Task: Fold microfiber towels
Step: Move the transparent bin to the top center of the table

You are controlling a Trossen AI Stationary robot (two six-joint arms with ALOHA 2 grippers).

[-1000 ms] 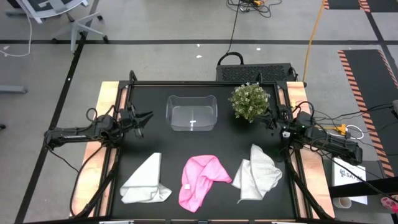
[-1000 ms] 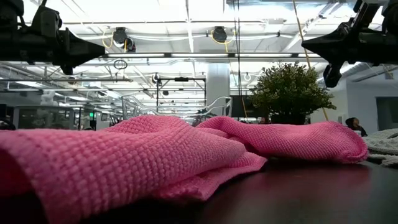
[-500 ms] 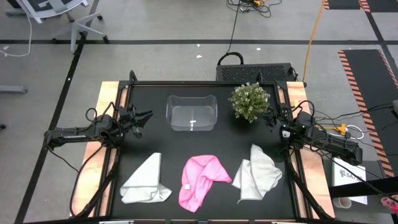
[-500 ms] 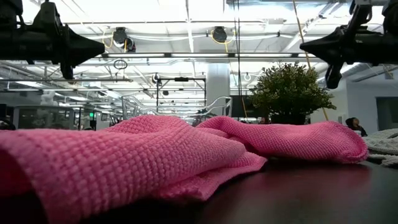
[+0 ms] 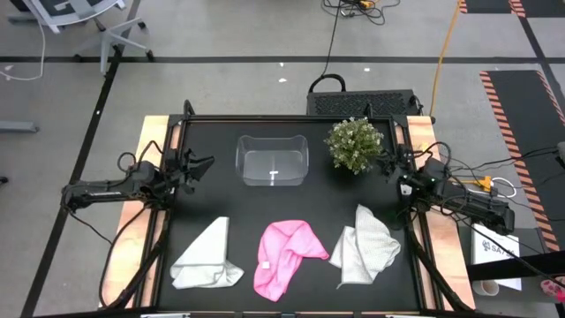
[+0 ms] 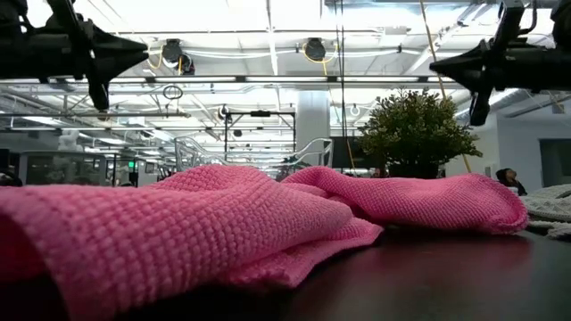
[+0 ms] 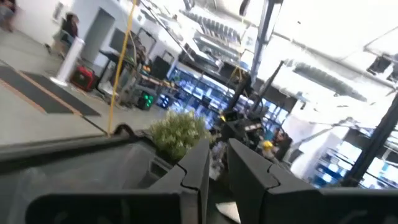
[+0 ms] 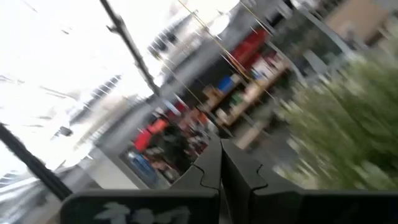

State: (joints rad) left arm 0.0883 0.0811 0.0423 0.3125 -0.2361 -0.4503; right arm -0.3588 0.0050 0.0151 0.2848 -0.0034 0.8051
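Pink towel [image 5: 284, 254], waffle-weave texture; two pale grey-white towels [image 5: 207, 258] [image 5: 365, 245]. Table [image 5: 282, 203] black w/ wood-tone edges. Clear bin [image 5: 272, 160]. Green plant [image 5: 354, 144].

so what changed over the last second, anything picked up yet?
Nothing picked up. The left gripper swung a little toward the far side of the table, away from the towels; the right gripper nudged the same way. Both hang in the air holding nothing. The pale grey towel, pink towel, white towel, clear plastic bin and potted plant stayed put.
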